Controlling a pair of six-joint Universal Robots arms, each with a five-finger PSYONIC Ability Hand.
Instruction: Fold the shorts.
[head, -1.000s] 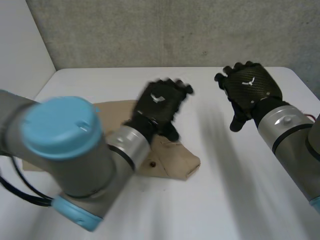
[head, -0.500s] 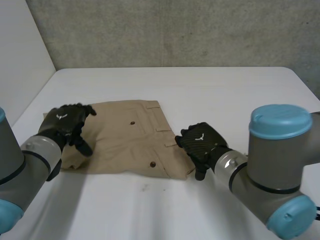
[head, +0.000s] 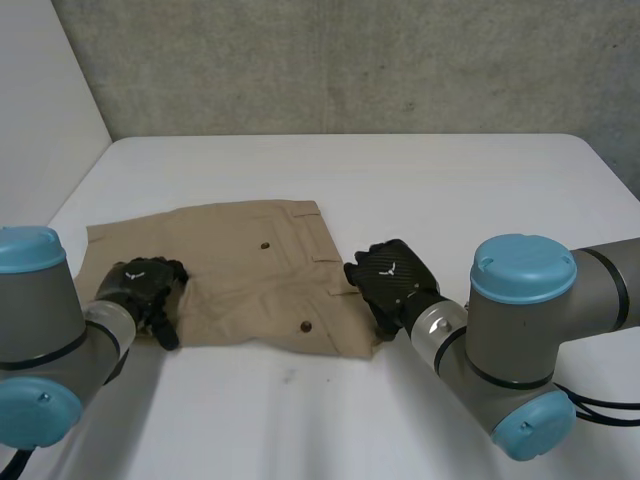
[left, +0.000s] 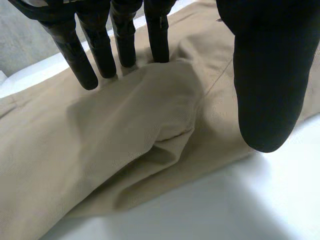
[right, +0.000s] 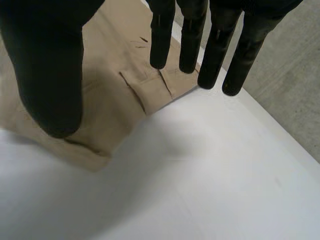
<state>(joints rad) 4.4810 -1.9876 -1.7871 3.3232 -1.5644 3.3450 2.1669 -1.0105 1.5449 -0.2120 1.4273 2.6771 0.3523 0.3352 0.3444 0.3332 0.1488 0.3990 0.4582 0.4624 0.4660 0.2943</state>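
The tan shorts (head: 250, 275) lie flat on the white table (head: 450, 190), waistband to the right, with two dark buttons showing. My left hand (head: 145, 290) rests on their near left corner. In the left wrist view its straight fingers (left: 125, 45) touch a raised bulge of the shorts (left: 125, 150), and the thumb (left: 270, 75) stands apart over the near edge. My right hand (head: 392, 282) is at the near right corner by the waistband. Its spread fingers (right: 162, 35) hang over the belt loops of the shorts (right: 115, 100), thumb (right: 45, 65) above the cloth, open.
Bare table (right: 200, 175) stretches right of the shorts and toward the front. A grey wall (head: 350, 60) closes the far side, and a white panel (head: 40, 90) stands at the left.
Both hands have come down from high above the table. The left one has moved to the shorts' near left corner, and the right one has edged onto the waistband corner.
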